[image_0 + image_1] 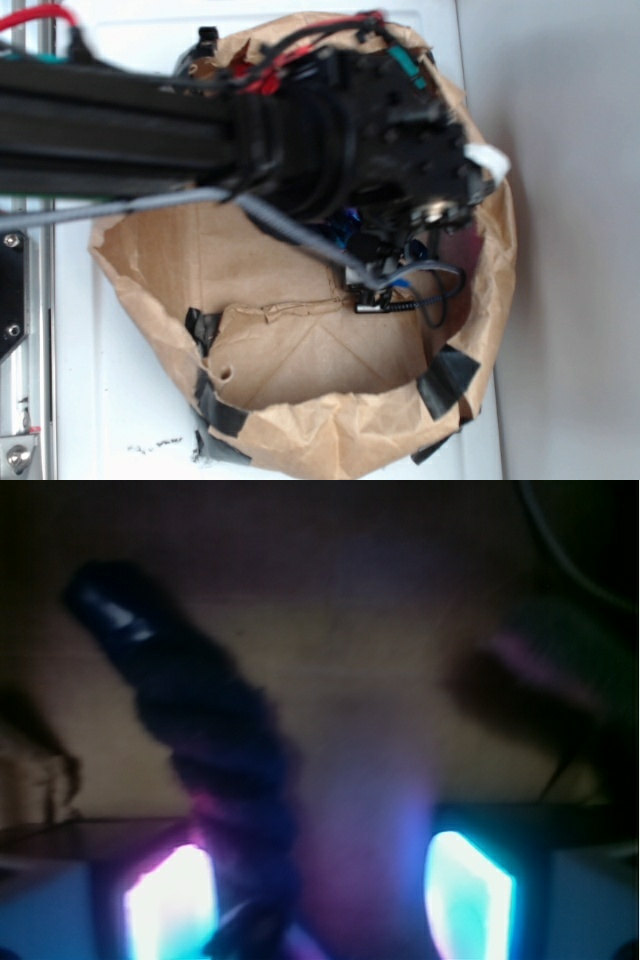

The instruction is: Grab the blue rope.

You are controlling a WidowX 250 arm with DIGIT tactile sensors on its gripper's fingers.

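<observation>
Lying between jaws: blue rope (225, 770)

Exterior bright w/ blown-out whites, arm blurred; wrist view dim, v. soft.

Worktop (110, 400): white, brightly lit, scuffed with dark specks near the lower edge.
Wall or floor (570, 250): plain pale grey, seen to the right of the worktop.
Metal rail (25, 330): screwed down along the left edge.
</observation>
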